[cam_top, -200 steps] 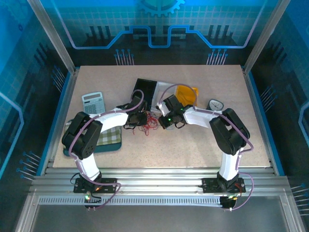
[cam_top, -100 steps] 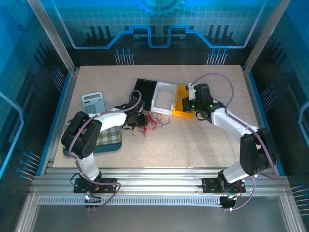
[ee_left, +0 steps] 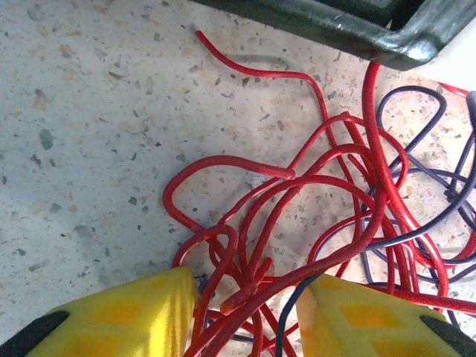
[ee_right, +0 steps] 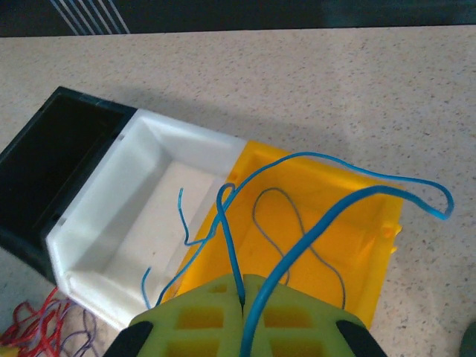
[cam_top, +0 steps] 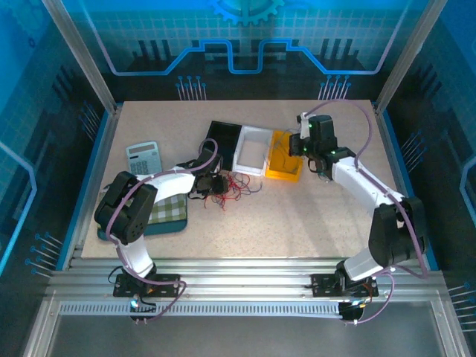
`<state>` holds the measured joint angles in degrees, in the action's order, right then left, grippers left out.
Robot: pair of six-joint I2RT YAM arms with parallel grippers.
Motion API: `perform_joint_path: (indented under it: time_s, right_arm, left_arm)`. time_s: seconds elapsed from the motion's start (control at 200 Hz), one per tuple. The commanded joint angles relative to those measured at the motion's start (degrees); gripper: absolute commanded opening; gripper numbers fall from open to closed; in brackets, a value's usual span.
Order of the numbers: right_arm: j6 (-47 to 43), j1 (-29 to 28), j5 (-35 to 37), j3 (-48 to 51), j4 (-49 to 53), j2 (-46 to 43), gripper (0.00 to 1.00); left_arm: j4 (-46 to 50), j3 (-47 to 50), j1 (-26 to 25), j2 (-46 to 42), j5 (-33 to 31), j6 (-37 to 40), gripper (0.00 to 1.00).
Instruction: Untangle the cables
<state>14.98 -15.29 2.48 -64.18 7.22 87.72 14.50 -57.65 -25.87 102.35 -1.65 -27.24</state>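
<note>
The right gripper (ee_right: 242,297) hangs over the yellow open plastic bin (ee_right: 375,249), which touches the right side of the white open-top plastic bin (ee_right: 97,223). Its green jaws are pressed together on a thin blue wire (ee_right: 232,245). From the pinch the wire rises and loops out over the yellow bin. One strand curls back and trails across the shared wall towards the white bin's floor. A thin dark grey wire (ee_right: 301,227) lies curled on the floor of the yellow bin. A black open plastic bin (ee_right: 52,156) touches the white bin's left side.

In the top view this gripper (cam_top: 300,145) is above the right edge of the yellow bin (cam_top: 282,169).

The remaining cables (cam_top: 236,184), a tangle of thin red and dark blue-purple wires, lie on the speckled beige desk (cam_top: 297,216) just in front of the white bin (cam_top: 245,165). The left gripper (cam_top: 216,184) is at the left edge of this tangle.

In the left wrist view that gripper (ee_left: 249,297) has its yellow-padded jaws spread apart. Several red strands of the tangle (ee_left: 349,160) run loosely through the gap, and the pictures show nothing pinched. The dark strands lie to the right of the red ones.

A grey pocket calculator (cam_top: 143,158) sits well to the left of the white bin. A green checked cloth (cam_top: 169,210) lies further towards the near left.
</note>
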Motion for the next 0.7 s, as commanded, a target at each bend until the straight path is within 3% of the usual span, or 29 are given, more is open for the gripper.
perform_joint_path:
  time_s: [0.0,0.691]
  right_arm:
    - [-0.92,0.78,2.35,-2.59,2.37,2.24,0.00]
    - [-1.10,3.41,8.74,-0.99,10.69,0.23,0.00]
  left_arm:
    - [4.88,1.22,0.58,2.24,0.02,-0.79,0.42]
    - [4.67,0.27,0.64,3.65,0.51,-0.01,0.43]
